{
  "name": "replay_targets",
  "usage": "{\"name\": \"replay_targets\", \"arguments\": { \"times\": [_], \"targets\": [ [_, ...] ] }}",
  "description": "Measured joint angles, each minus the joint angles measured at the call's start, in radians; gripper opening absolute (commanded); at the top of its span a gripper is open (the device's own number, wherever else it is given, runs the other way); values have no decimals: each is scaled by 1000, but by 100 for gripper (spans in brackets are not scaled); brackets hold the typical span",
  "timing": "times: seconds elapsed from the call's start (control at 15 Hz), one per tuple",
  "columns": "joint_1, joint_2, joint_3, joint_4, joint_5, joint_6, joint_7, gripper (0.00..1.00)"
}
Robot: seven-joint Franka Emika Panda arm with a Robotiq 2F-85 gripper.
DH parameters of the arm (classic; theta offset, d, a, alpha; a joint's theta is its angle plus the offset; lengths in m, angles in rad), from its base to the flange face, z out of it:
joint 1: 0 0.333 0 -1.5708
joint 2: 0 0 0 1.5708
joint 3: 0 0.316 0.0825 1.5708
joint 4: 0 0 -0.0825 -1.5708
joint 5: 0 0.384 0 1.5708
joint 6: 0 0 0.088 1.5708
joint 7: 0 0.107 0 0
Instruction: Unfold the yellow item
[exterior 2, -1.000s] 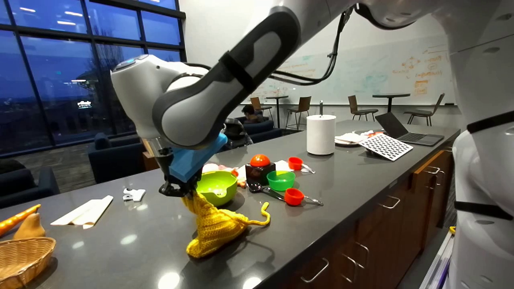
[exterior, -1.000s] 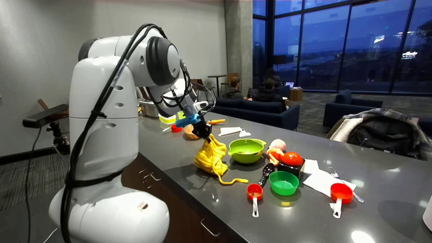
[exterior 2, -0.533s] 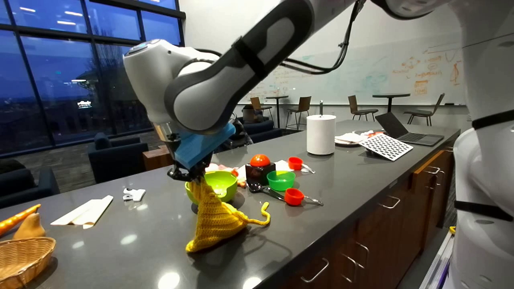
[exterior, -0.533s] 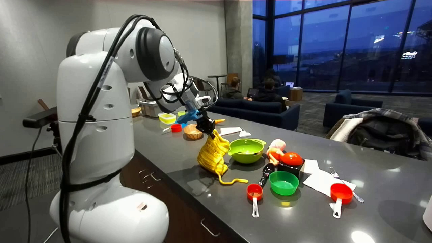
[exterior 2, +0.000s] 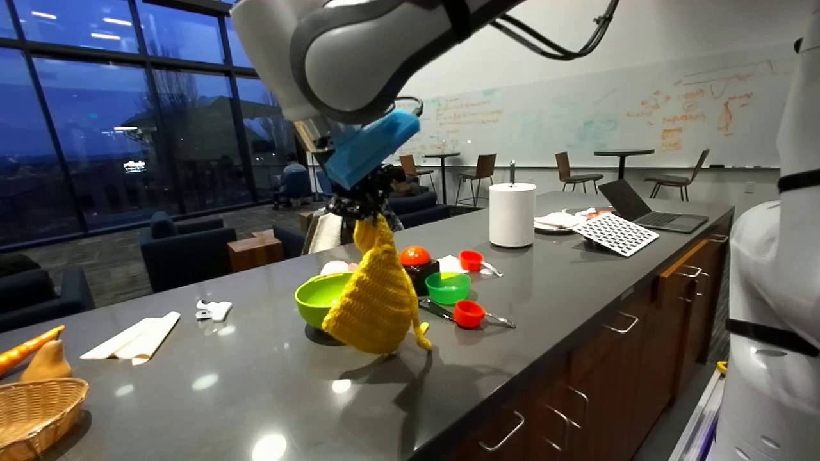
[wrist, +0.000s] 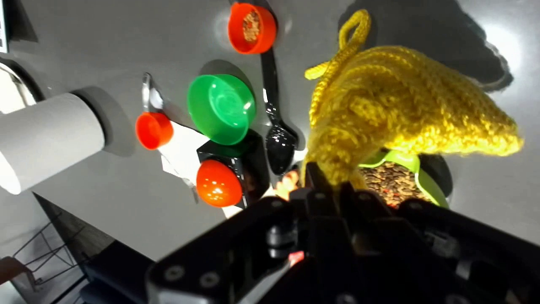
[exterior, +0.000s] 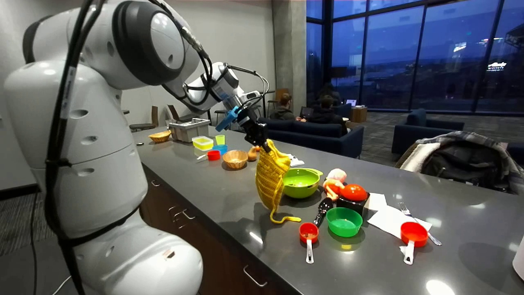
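Note:
The yellow item (exterior: pixel 270 182) is a limp knitted cloth with a thin cord at its lower end. It hangs gathered from its upper corner, and my gripper (exterior: pixel 266 148) is shut on that corner. In an exterior view the body of the yellow item (exterior 2: pixel 375 307) droops in a cone above the counter, a shadow beneath it, while the cord's end lies on the surface. From the wrist, the fingers (wrist: pixel 315 175) pinch the bunched knit, and the rest of the yellow item (wrist: pixel 405 101) spreads away, still folded on itself.
Close behind the cloth stands the lime-green bowl (exterior: pixel 301 190), with small dry bits in it (wrist: pixel 390 179). Nearby are a green bowl (exterior: pixel 344 222), a red measuring cup (exterior: pixel 308 232), a black spoon (wrist: pixel 279 147) and a red ball-like object (exterior: pixel 354 192) on a black box. A paper roll (exterior 2: pixel 512 214) stands farther off.
My gripper has risen and moved toward the lime-green bowl with the cloth in it. The cloth's body has come up off the counter and hangs longer; the cord's end has stayed put.

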Motion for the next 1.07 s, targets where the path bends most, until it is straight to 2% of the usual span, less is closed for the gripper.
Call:
{"name": "replay_targets", "arguments": {
  "times": [0.27, 0.47, 0.73, 1.07],
  "targets": [
    [-38, -93, 21, 3, -3, -166, -7, 1],
    [-55, -123, 40, 11, -6, -248, -32, 1],
    [-60, -100, 56, 2, -6, -260, -69, 1],
    [-59, 5, 63, -11, 14, -217, -117, 1]
  ]
}}
